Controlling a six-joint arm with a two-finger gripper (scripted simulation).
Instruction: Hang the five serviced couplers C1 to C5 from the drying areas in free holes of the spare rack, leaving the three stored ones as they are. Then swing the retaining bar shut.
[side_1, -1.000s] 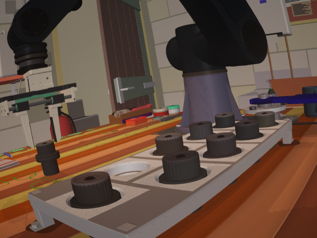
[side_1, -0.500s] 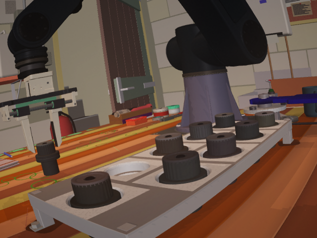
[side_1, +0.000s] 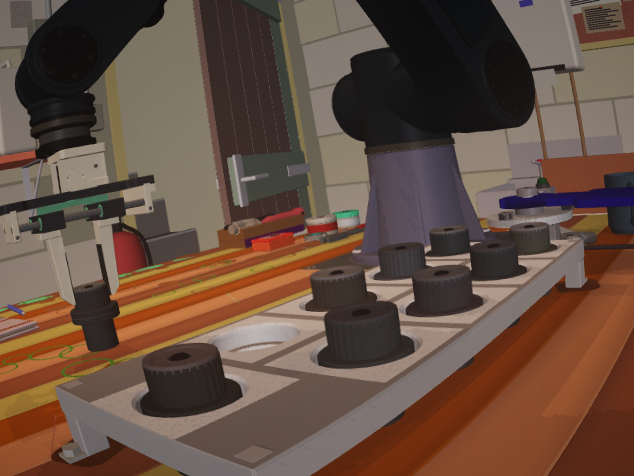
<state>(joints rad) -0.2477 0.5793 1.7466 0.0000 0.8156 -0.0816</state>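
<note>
A dark coupler (side_1: 94,313) stands upright on the orange bench inside a green ring, to the left of the white spare rack (side_1: 328,338) and apart from it. My gripper (side_1: 88,293) has come down around the coupler's ribbed head and grips it. The rack carries several couplers seated in its holes, among them the nearest one (side_1: 183,378) and one (side_1: 364,333) behind it. One hole (side_1: 254,335) stands empty in the left row. The blue retaining bar (side_1: 568,198) lies swung open past the far end of the rack.
A red tray (side_1: 273,241) and tape rolls (side_1: 335,220) sit at the back of the bench. The arm's purple base (side_1: 416,197) rises behind the rack. More green rings (side_1: 36,354) mark the bench by the coupler.
</note>
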